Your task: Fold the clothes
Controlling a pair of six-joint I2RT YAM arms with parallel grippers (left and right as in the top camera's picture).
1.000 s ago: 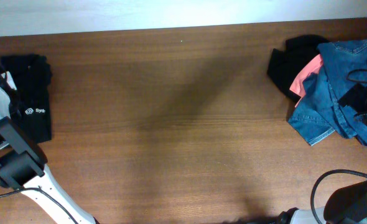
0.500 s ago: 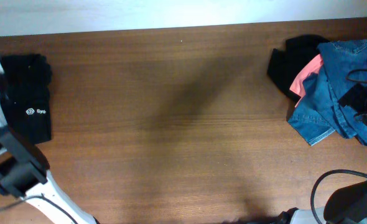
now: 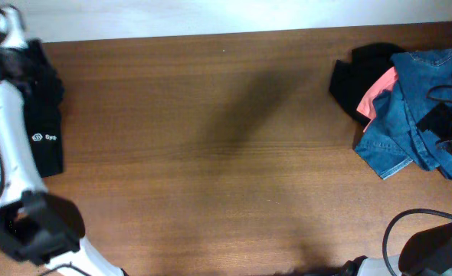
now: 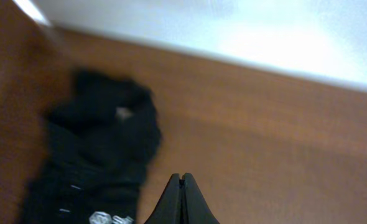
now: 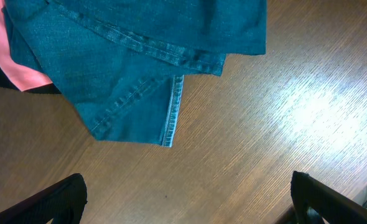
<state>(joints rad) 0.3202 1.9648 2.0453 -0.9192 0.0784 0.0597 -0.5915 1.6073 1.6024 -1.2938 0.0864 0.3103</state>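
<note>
A brown wooden table (image 3: 211, 153) fills the overhead view, with the clothes at its two ends. At the right end is a loose heap: a blue denim piece (image 3: 410, 115) crumpled on top, a black garment (image 3: 352, 77) under its far left side, and a coral-pink piece (image 3: 375, 92) showing between the two. At the left end, well apart from the heap, a black shirt (image 3: 42, 130) lies folded into a narrow strip with a small white round logo (image 3: 36, 138) and lettering near its front end. The left arm (image 3: 4, 130) reaches along the strip's left edge toward the far corner. The left gripper (image 4: 181, 183) has its fingers pressed together with nothing between them; in its wrist view the black shirt lies to the left of the tips. The right gripper (image 5: 190, 205) stands wide apart over bare wood, holding nothing, with the denim's hemmed corner just ahead of its fingers (image 5: 59, 199) and not touching them
</note>
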